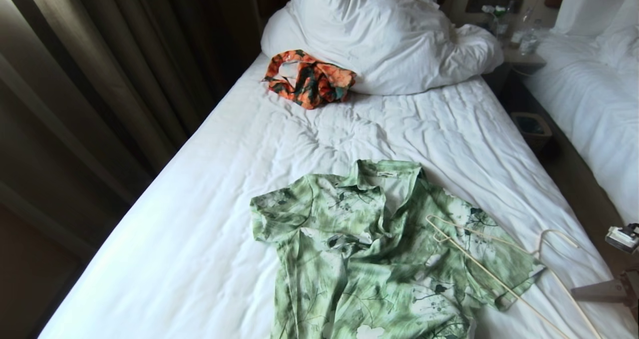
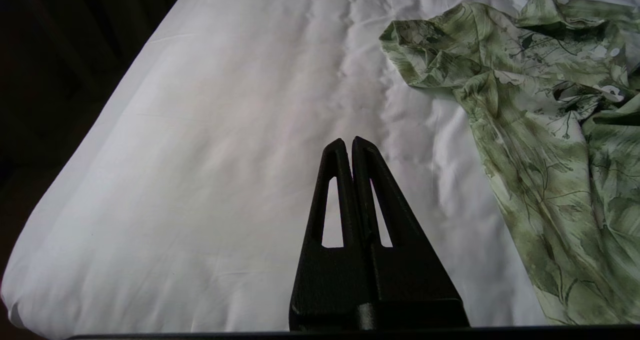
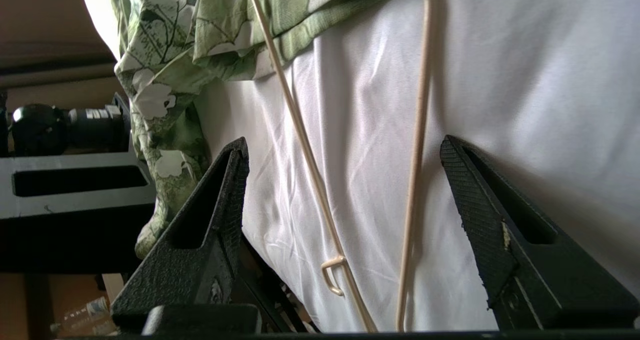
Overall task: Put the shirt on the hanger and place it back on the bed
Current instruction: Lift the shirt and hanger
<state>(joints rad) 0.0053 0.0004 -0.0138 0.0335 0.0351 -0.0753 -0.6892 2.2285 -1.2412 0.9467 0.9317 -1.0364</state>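
While the shirt (image 1: 379, 249) lies flat, the hanger (image 3: 320, 180) rests between spread jaws.

I'm seeing soft daylight falling across the bed (image 1: 209, 229), and it's leaving the white sheet bright and close to washing out in the left wrist view. The curtains (image 1: 100, 79) on my left are staying dim and brownish. The sheet's wrinkles are casting gentle shadows. In the wrist views the left gripper (image 2: 348, 144) and the right gripper (image 3: 345, 152) are reading as near-black silhouettes against the glowing fabric. The hanger (image 3: 417, 129) is throwing a faint soft-edged shadow beside itself. The far bedside is looking slightly smeared.
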